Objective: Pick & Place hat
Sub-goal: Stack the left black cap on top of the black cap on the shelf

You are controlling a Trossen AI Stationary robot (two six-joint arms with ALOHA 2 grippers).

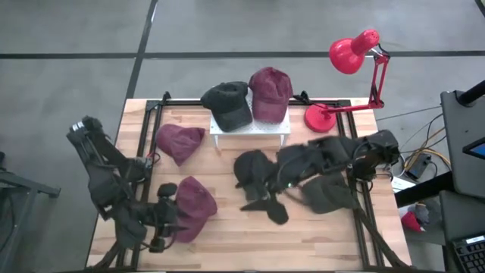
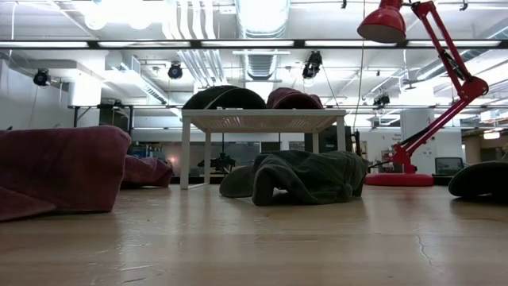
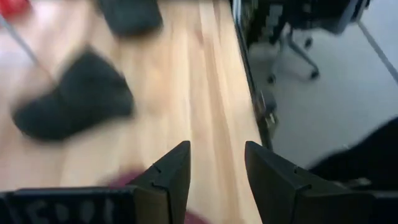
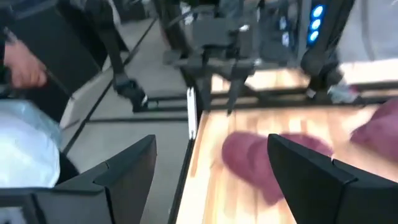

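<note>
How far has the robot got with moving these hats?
Two hats, a dark one and a maroon one, already sit on the small white stand. Nothing is in hand: the left gripper and right gripper both show open, empty jaws. Left on the table are two maroon hats and dark hats around the right arm.

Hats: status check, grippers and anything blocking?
Left gripper open, over maroon hat. Right gripper open, empty. Two hats on white stand. Nothing blocking.
</note>
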